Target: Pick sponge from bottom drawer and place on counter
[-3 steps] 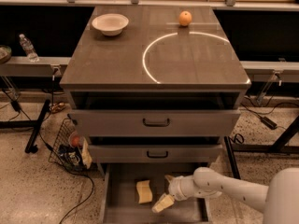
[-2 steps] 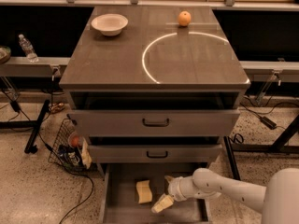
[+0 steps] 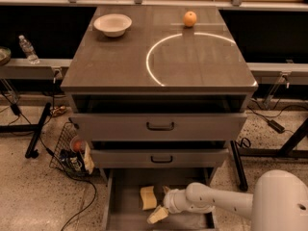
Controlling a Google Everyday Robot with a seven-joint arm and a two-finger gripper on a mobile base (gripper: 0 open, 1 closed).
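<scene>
The pale yellow sponge (image 3: 147, 198) lies on the floor of the pulled-out bottom drawer (image 3: 126, 214), left of centre. My gripper (image 3: 161, 202) is down inside the drawer, right beside the sponge on its right. It is open, with one yellowish fingertip (image 3: 157, 215) in front of the sponge and the other to the right of its back end. My white arm comes in from the lower right. The counter (image 3: 120, 61) with its white arc is above, with nothing of mine on it.
A white bowl (image 3: 112, 24) and an orange fruit (image 3: 190, 19) sit at the back of the counter. The two wider drawers with black handles (image 3: 160, 126) stand partly open above the bottom one. A wire basket (image 3: 70, 150) and cables lie on the floor at left.
My gripper has moved a little to the left, closer to the sponge. The sponge has not moved.
</scene>
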